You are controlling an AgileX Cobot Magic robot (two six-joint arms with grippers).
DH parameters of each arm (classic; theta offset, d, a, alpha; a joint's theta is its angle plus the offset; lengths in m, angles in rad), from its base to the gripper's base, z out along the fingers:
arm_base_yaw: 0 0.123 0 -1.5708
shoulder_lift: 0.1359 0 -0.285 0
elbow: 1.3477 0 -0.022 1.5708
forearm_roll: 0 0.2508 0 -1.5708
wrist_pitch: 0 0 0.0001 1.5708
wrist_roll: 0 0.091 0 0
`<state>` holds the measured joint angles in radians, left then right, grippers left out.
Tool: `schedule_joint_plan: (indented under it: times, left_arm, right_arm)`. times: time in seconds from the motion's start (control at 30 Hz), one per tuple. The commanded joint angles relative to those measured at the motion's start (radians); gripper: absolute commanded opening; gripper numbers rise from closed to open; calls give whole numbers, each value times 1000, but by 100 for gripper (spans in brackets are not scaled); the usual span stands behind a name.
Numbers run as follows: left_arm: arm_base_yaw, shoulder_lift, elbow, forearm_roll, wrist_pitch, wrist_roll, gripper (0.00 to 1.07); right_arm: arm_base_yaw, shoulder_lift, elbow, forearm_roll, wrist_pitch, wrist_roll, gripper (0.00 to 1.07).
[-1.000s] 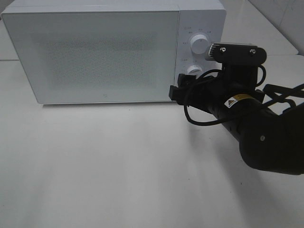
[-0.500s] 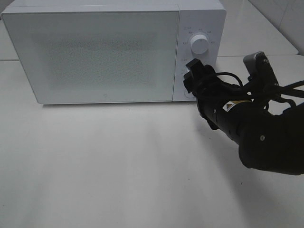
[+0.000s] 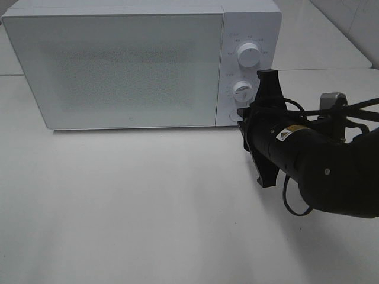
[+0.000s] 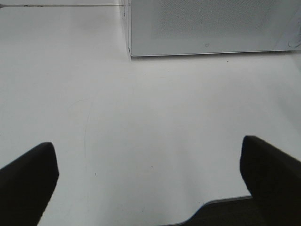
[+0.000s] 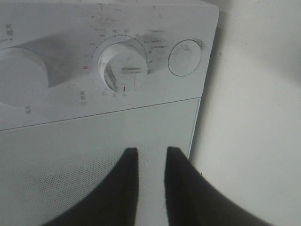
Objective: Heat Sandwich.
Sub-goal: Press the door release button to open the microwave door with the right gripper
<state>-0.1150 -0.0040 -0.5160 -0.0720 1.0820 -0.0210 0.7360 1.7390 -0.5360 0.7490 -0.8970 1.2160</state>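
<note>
Presently hovering the right hand (image 5: 151, 151) close against the front of the microwave (image 3: 142, 65), fingertips aiming at the shut door (image 5: 70, 141) right beside its seam with the control panel (image 3: 266, 35). Showing fingers drawn nearly together with only a slim gap, clasping nothing. Facing the lower knob (image 5: 123, 66) and the round button (image 5: 185, 57) just beyond the fingertips, both near but neither touched.

Resting the left hand (image 4: 148, 146) spread wide and empty above the bare worktop (image 3: 148, 207), with the microwave well ahead of it.

Not finding the sandwich in any view. Possibly sitting behind the frosted door, ahead of the right hand, but not being able to tell that, nor which way its long axis runs.

Judging the coming move as turning on the panel controls rather than on the food: needing only a short shift sideways from the right fingertips to meet the knob or button. Reckoning the right arm far the nearer one for it.
</note>
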Motion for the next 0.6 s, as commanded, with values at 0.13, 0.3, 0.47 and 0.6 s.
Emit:
schedule_joint_plan:
  times: [0.13,0.3,0.47,0.6]
  left_arm:
    - [1,-6,1,-7,-10,3,98]
    - [1,-6,1,-7,-10,3,98]
    - [1,-6,1,-7,-10,3,98]
    - [1,-6,1,-7,-10,3,98]
  right_arm:
    - [3,-2,-5,22,2,10,0]
    - [3,-2,-5,31,2,10,0]
    - [-19,-2,-6,55,2,10,0]
    - [-43,11,-6,43,-5,19,0]
